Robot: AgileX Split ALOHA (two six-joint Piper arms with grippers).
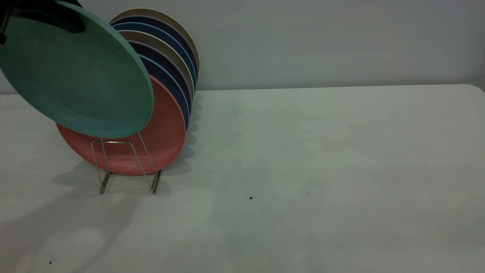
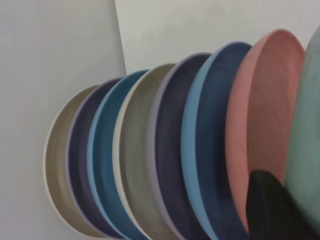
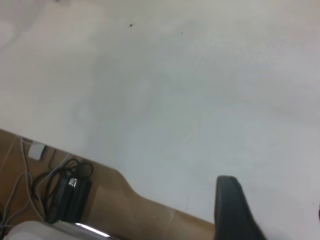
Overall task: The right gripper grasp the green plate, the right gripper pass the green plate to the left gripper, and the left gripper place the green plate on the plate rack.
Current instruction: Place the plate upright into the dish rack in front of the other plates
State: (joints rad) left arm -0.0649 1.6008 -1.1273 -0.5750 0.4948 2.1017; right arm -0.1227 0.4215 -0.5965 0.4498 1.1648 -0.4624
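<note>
Overhead, the green plate [image 1: 75, 72] hangs tilted above the near end of the plate rack [image 1: 127, 167], its lower edge just above the front wire loop and overlapping the salmon-pink plate [image 1: 151, 148] that stands first in the row. The left gripper [image 1: 49, 15] is clamped on the plate's upper rim at the exterior view's top left corner, one dark finger [image 2: 272, 210] showing beside the teal surface in the left wrist view. Behind the pink plate, blue, dark purple and beige plates [image 1: 170, 57] stand on edge, leaning one against the next. The right gripper [image 3: 235, 210] hovers over the white table [image 1: 322, 170] near its edge; the gripper is partly open.
</note>
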